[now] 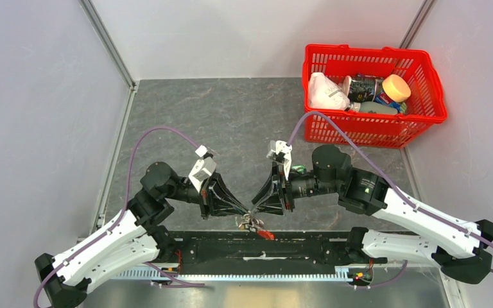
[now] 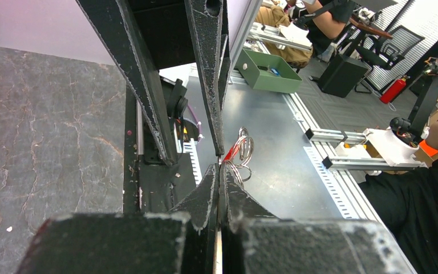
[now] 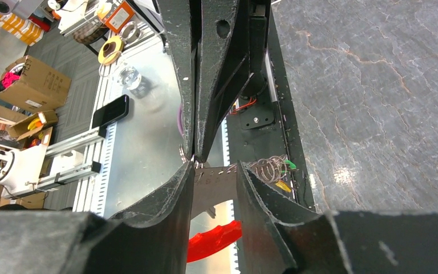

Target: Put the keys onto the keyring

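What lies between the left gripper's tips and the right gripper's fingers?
A flat silvery key. In the right wrist view it fills the gap inside the right gripper, its upper corner at the tips of the shut left gripper.

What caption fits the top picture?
Left tool and right tool meet tip to tip at the keys; red basket behind.

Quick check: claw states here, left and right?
Left claw: shut; whether it pinches anything cannot be told.
Right claw: partly open, closing on a key.
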Controlling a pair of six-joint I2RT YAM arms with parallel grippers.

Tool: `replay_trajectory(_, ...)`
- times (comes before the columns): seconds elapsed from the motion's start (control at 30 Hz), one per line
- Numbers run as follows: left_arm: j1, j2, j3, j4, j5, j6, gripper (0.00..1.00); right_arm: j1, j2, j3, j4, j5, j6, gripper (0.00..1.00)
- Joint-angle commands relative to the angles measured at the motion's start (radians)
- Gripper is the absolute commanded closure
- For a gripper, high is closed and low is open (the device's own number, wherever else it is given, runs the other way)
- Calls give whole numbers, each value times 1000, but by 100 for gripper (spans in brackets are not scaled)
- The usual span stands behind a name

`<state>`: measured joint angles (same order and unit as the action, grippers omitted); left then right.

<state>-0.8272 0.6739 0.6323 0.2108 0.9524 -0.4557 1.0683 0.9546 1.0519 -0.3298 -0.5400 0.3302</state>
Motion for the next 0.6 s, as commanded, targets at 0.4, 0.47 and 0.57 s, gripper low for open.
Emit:
replay_trajectory(0.4,-4,0,21,-2,-50,12,98,2,16,39,46,-63,8,62)
replay_trajectory(0.47,-4,0,21,-5,-52,12,98,2,11,38,48,-59,7,62)
replay_trajectory(0.57,-4,1,22,-7,-53,14,98,2,7,37,49,-55,8,62)
